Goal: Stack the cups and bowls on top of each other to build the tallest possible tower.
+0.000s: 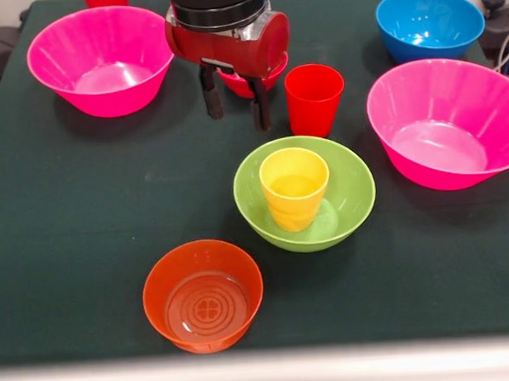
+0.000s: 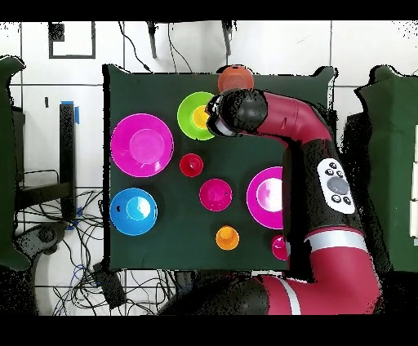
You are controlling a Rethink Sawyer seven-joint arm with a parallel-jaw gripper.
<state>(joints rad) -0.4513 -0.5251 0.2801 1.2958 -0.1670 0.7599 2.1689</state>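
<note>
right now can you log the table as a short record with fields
tower so far: yellow cup standing upright inside the green bowl
orange bowl: alone on the table at the near edge, upright
red cup: upright, behind the green bowl
pink bowls: one far left, one right, both empty
blue bowl: far right corner
gripper: open, empty, hanging beside the green bowl

The red arm's end effector [image 1: 236, 108] hangs downward, fingers apart and empty.
</note>
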